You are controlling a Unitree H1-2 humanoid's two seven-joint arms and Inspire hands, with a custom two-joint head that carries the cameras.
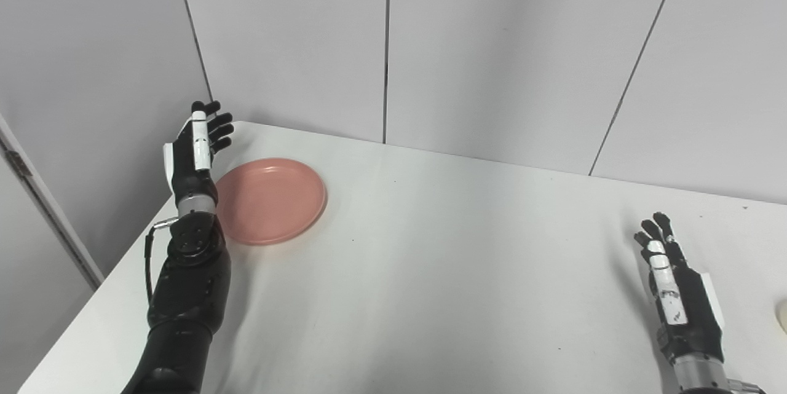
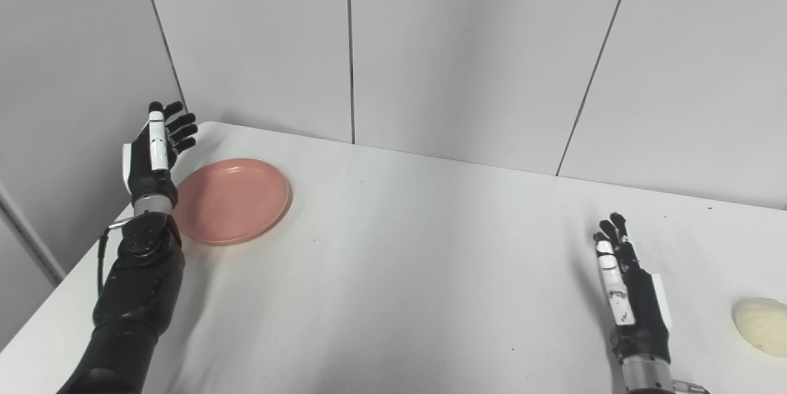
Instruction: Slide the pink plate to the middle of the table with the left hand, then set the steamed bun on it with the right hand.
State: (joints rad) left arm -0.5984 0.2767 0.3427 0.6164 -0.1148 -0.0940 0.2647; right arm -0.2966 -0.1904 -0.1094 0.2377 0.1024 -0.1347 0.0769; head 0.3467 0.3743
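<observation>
The pink plate (image 1: 270, 199) lies flat near the table's far left corner. My left hand (image 1: 195, 149) is open with fingers up, raised just left of the plate's left rim and holding nothing. The cream steamed bun (image 2: 761, 325) lies on the table at the right edge of the picture; in the left eye view only a sliver of the bun (image 1: 782, 315) shows. My right hand (image 2: 627, 286) is open and empty, upright above the table, left of the bun and apart from it.
The white table (image 1: 442, 271) stands in a corner of grey wall panels (image 1: 492, 43). Its left edge runs close beside my left forearm (image 1: 184, 295).
</observation>
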